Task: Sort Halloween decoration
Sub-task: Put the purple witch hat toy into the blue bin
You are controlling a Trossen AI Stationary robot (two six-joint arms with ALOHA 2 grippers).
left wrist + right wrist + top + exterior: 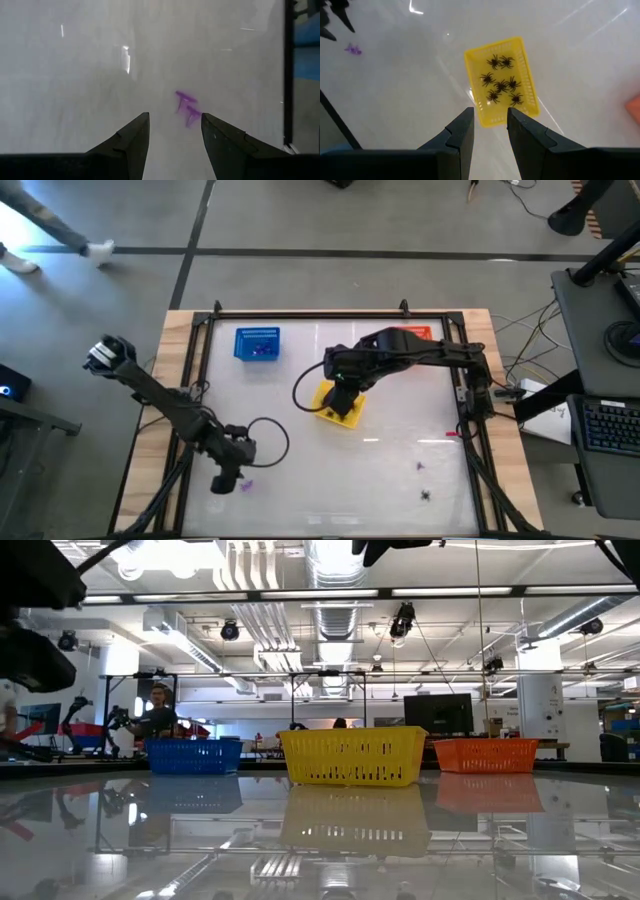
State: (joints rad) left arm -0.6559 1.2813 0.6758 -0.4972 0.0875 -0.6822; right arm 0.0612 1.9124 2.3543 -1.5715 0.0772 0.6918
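Glossy white tabletop (pixel 75 75): my left gripper (pixel 175 131), fingers spread and empty, hovers beside light, rigid purple pieces (pixel 186 107), best pinched across their thin stems.

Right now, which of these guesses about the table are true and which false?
1. The yellow basket holds black spiders. True.
2. The right gripper hangs above the blue basket. False: it is above the yellow one, jaws open and empty.
3. Purple bits lie just ahead of the open left gripper. True.
4. The left gripper holds a spider. False: it holds nothing.
5. Every spider is already in a basket. False: one spider lies loose on the table.
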